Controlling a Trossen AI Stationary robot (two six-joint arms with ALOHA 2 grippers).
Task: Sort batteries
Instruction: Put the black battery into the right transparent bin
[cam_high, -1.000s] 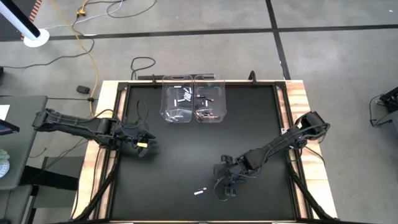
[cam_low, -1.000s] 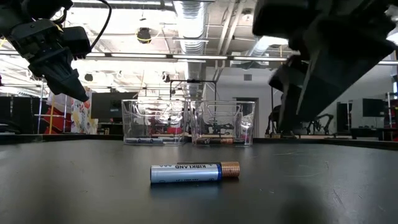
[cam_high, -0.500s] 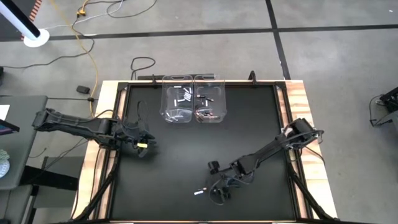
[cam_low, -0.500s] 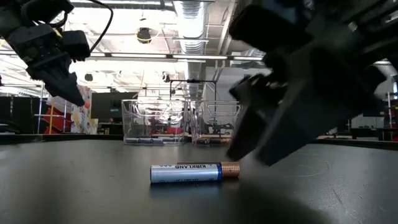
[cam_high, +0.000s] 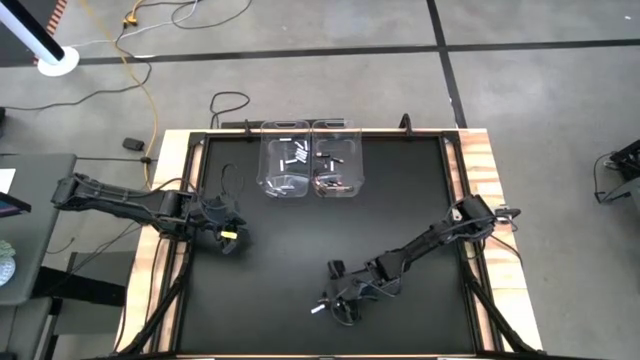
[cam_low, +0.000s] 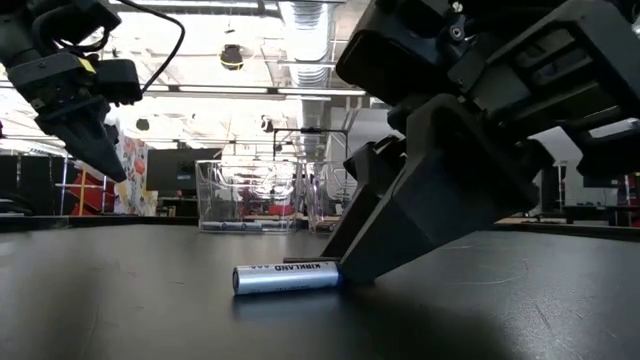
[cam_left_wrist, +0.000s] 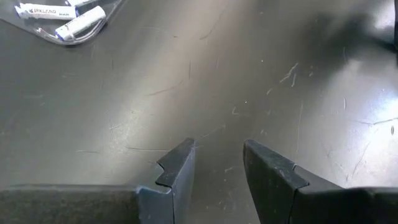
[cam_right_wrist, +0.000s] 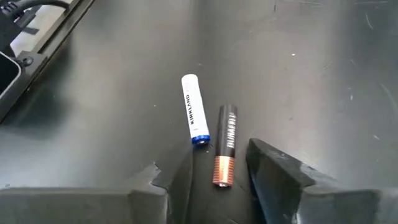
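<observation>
Black matting covers the table (cam_high: 400, 200), and low on it the right gripper (cam_right_wrist: 217, 177) stands with fingers spread, nothing pinched. Its wrist view shows two batteries lying side by side just ahead — a white battery (cam_right_wrist: 194, 118) and a dark battery (cam_right_wrist: 226, 144) with a copper end, partly between the fingertips. From table height the white one (cam_low: 286, 277) shows in front, with a sliver of the other just behind it. Farther off, two clear bins (cam_high: 310, 160) at the far edge hold more batteries (cam_high: 298, 158). The left gripper (cam_high: 228, 236) hovers near the left edge, fingers parted, empty.
</observation>
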